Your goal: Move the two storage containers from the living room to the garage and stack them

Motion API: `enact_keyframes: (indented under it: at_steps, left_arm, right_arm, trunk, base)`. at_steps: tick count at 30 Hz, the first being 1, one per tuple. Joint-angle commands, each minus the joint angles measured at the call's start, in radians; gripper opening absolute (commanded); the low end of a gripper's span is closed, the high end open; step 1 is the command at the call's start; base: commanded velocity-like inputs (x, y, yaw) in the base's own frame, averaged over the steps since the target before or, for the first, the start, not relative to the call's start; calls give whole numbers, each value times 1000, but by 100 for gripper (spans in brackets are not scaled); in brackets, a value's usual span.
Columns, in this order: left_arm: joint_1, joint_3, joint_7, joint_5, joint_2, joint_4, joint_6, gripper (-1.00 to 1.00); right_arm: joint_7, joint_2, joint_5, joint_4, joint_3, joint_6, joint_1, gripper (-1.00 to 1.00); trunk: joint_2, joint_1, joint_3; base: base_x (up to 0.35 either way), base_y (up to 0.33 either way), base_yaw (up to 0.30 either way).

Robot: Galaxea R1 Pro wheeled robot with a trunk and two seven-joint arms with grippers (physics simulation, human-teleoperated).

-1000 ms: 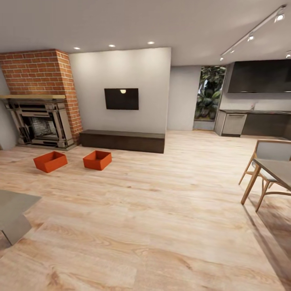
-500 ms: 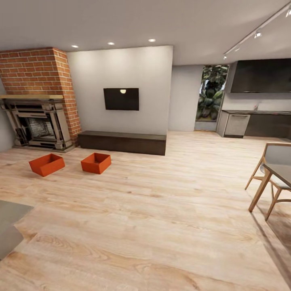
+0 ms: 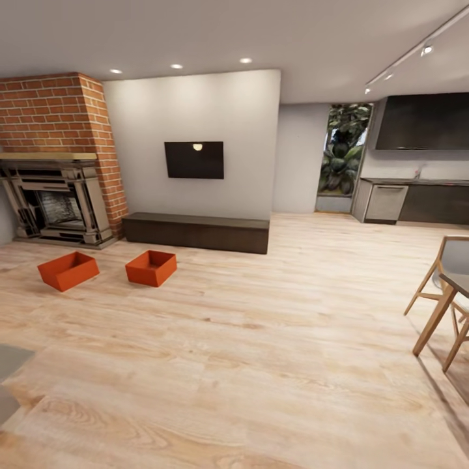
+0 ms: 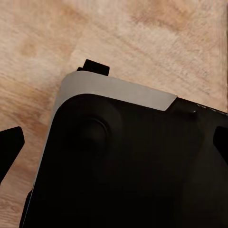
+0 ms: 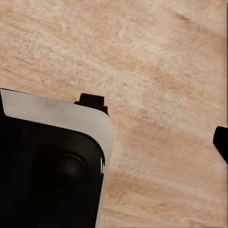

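Camera view shifted slightly forward; two orange-red open-top storage containers (image 3: 68,270) (image 3: 151,268) unmoved on wood-plank floor (image 3: 260,339).
Both far ahead, leftward, nearer left arm; long axes unclear; gripper openings: cannot tell.

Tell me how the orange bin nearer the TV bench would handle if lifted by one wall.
The storage container looks thin-walled and empty, so probably light. Its open top suggests the walls might flex under a pinch. Held by one wall, it would likely tilt.

Two orange-red open-top storage containers sit upright and empty on the light wood-plank floor (image 3: 260,339) of the living room, side by side but apart: one (image 3: 68,270) nearer the brick fireplace (image 3: 58,156), the other (image 3: 151,268) before the low dark bench (image 3: 195,232)
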Motion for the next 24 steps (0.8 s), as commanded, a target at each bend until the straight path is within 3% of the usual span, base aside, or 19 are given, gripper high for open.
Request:
enact_keyframes:
  at_steps: [1, 24]
  left_arm:
    - [0, 4, -1, 4, 0, -2, 7, 100]
    - [0, 4, -1, 3, 1, -2, 7, 100]
  right_arm:
    - [-1, 0, 3, 3, 6, -5, -1, 100]
    - [8, 1, 4, 3, 5, -3, -1, 100]
  trunk:
    - [0, 1, -1]
    - [0, 1, -1]
  base:
    - [325, 0, 0]
    - [325, 0, 0]
